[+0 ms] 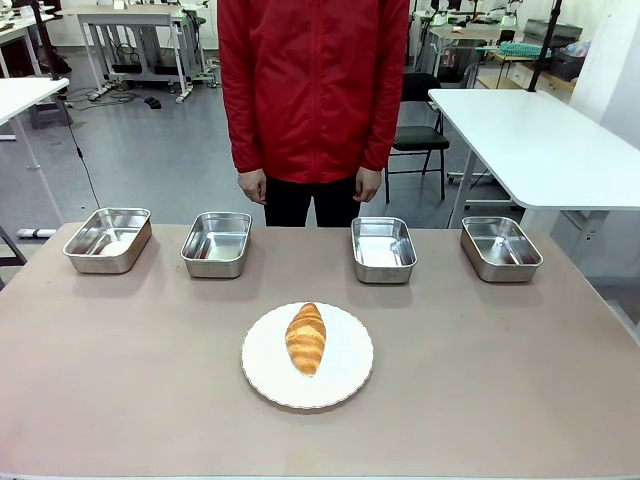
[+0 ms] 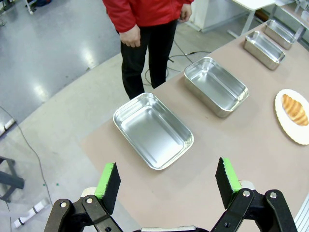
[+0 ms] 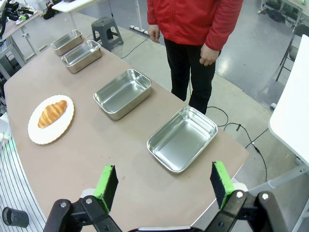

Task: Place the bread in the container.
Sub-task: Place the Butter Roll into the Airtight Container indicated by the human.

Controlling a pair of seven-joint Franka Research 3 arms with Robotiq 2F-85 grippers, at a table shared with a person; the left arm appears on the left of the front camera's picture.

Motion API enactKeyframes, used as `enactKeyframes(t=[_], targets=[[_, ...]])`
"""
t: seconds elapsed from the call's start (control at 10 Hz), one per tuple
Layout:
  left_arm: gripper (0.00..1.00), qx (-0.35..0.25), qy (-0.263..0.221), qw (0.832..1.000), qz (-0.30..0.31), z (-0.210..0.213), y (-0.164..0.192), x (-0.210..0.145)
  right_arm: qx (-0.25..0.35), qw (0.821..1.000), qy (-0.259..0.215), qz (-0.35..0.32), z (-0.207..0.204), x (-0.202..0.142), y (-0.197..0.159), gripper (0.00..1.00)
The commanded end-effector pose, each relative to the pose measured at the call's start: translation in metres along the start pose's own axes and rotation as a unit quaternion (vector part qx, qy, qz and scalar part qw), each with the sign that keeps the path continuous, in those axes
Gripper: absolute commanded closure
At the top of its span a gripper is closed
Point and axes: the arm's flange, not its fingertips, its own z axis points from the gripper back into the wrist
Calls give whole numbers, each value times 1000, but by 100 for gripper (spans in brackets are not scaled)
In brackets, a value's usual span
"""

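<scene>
- At the near middle of the brown tabletop [image 1: 120, 400], the bread, a golden-brown ridged croissant tapered at both ends [image 1: 306, 339], lies on a round white plate [image 1: 345, 375]. Nothing touches it.
- Along the far edge stand four shallow rectangular stainless-steel pans in a row [image 1: 108, 240] [image 1: 216, 243] [image 1: 383, 249] [image 1: 500, 247], all empty. Which one is the container cannot be told.
- Left claw [image 2: 168, 176]: green pads wide apart, nothing between them, hanging short of the left end of the row.
- Right claw [image 3: 164, 183]: pads likewise wide apart and empty, short of the right end of the row.
- Step, as judged: the very start, with the reach for the bread not yet begun.
- Next move calls for one claw to come down over the plate, straddle the croissant across its thick middle and close gently, since it looks likely to crush. Then lift clear and carry to a pan.
- Front view gives the row square-on, the croissant's long axis pointing from near to far, and the person in a red jacket [image 1: 312, 90] with hands hanging. The wrist views give each claw's spread and its height over the tabletop.
</scene>
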Motion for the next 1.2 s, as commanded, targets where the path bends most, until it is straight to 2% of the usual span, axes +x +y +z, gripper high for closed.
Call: enactKeyframes(t=[0.0,1.1], targets=[[0,-2,-10,1000,5,0,-1,1,1,1000,-3,1,0,1,0,0],[0,-2,-10,1000,5,0,-1,1,1,1000,-3,1,0,1,0,0]])
